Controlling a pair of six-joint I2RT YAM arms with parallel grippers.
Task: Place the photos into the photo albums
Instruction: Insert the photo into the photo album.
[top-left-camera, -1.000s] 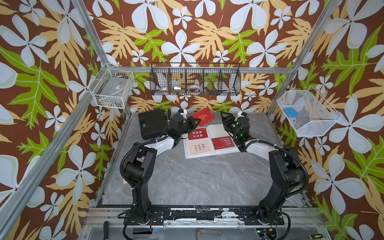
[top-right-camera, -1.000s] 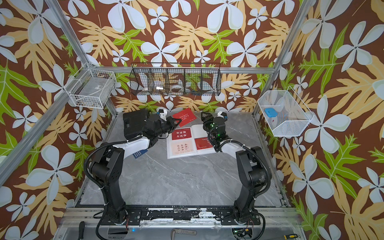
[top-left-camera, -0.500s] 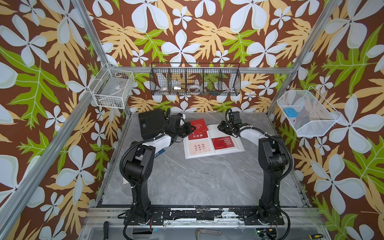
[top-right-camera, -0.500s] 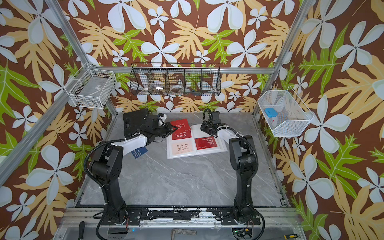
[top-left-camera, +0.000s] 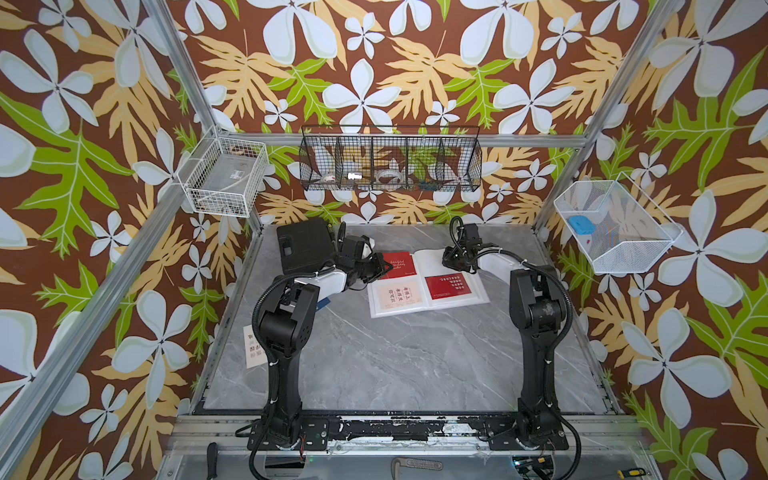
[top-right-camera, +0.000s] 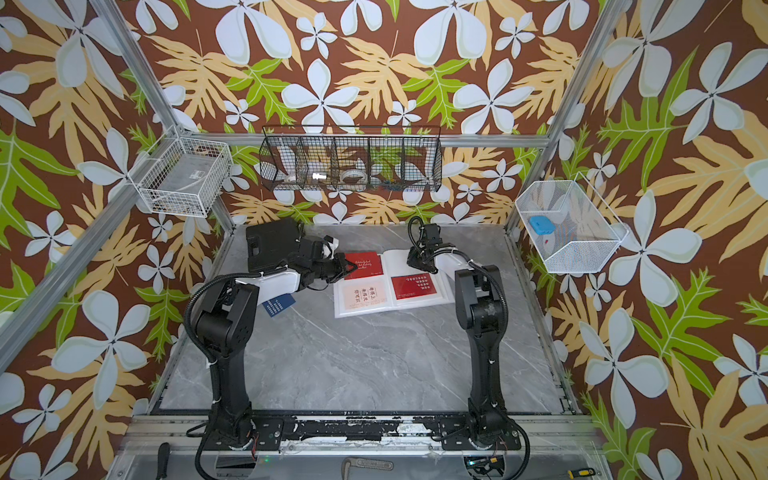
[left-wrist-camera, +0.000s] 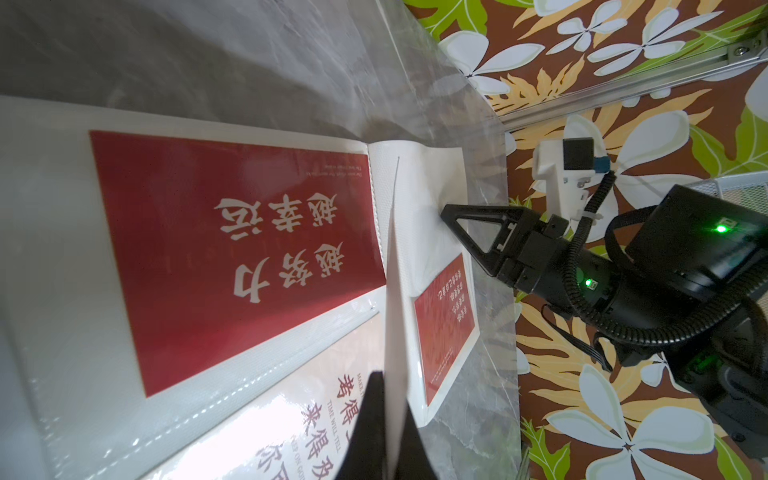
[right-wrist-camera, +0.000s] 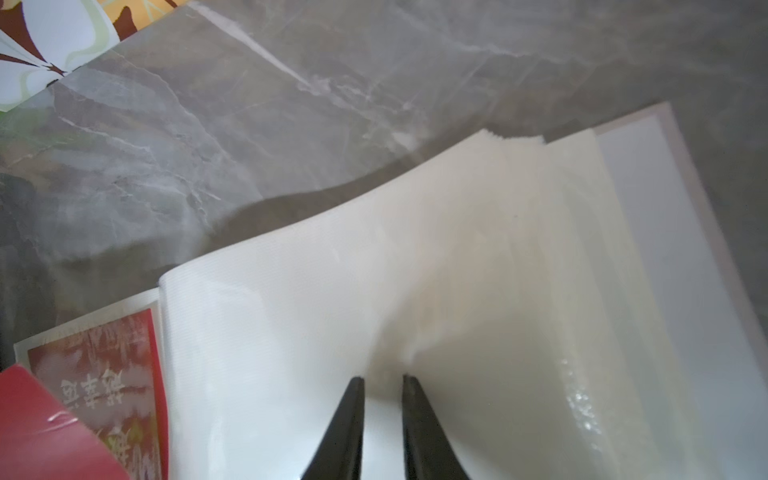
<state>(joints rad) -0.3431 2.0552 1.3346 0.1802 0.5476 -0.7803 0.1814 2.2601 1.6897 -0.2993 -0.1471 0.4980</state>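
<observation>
Now the right pincer (right-wrist-camera: 382, 379) has narrowed onto the empty upper pocket of the album's right page, pinching a fold of it near the far edge of the counter (top-left-camera: 395, 365), while the left pincer (left-wrist-camera: 390, 390) still clamps a red photo (top-left-camera: 400, 262) above the left page, so insertion seems ready.

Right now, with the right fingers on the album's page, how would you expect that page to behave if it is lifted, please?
Probably floppy: the page bows and puckers between the right fingers. Likely light, as a narrow pinch seems enough to arch it upward. Possibly slippery: its surface shines, so it might slide out.
</observation>
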